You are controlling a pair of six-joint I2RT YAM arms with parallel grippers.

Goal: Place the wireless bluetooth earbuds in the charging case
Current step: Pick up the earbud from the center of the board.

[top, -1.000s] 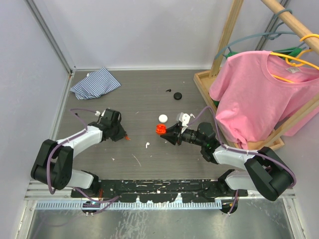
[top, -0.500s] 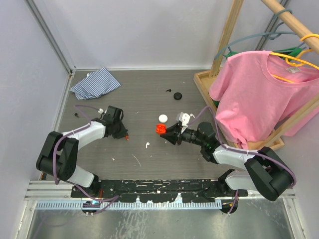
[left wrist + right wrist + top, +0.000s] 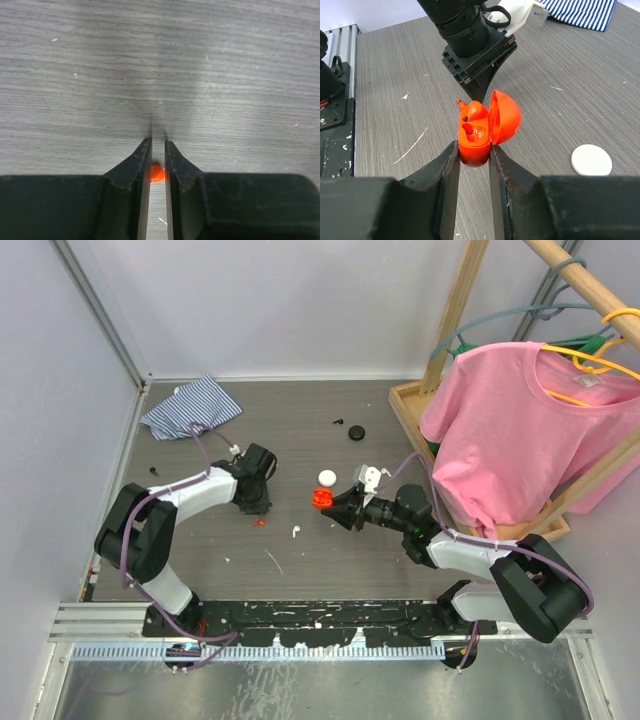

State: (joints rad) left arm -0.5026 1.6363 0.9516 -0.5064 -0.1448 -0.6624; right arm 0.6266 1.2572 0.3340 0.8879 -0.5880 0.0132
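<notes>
Red plastic is showing in two places, and the leftmost is the red earbud, which is lying on the desk just beside the left gripper. Those jaws are standing drawn almost together with only a thin slit between them, and a red fleck is sitting in that slit in the left wrist view; whether they are nipping the bud or merely framing it, I cannot tell. I am judging the bud to be very light, hard and glossy, with a rounded body that is likely to be squirting sideways under a pinch. The jaws are therefore looking best placed across the fatter head, leaving the short stem free to lead into its well. Slightly rightward, a white earbud is resting loose on the desk. Further right, the right gripper is clenching the lower shell of the red charging case, its lid hanging open toward the back of the desk. Both wells are seeming bare. Being a stiff, slick shell, the case is asking for a firm hold on its sides, clear of the hinge.
</notes>
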